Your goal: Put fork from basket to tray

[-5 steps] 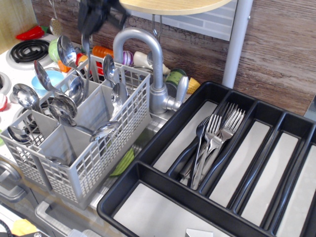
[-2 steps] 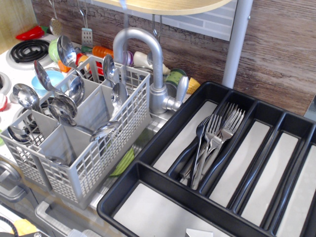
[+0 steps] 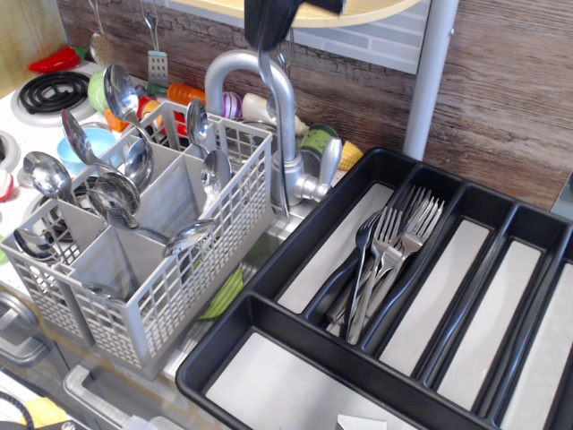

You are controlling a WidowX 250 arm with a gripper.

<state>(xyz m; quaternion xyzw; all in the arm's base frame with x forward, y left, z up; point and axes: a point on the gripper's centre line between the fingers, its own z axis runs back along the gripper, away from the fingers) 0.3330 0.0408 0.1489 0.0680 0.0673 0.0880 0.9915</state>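
Observation:
My black gripper (image 3: 269,25) is at the top edge, above the faucet, and only its lower part shows. It is shut on a slim silver fork (image 3: 277,125) that hangs straight down in front of the faucet, its lower end near the faucet base. The fork hangs between the light grey grid-walled basket (image 3: 192,282) on the left and the black tray (image 3: 269,309) on the right. Several round-bowled spoons (image 3: 115,195) stand in the basket. Several forks (image 3: 394,242) lie in one long compartment of the tray.
A silver faucet (image 3: 309,179) stands between basket and tray, right behind the hanging fork. A white post (image 3: 428,81) rises behind the tray and a wooden shelf (image 3: 358,11) is overhead. A stove burner (image 3: 52,90) and toy food lie at the far left.
One second ago the gripper was over the basket's back compartments. It then left the view, and now it is to the right, above the faucet, with the fork hanging from it.

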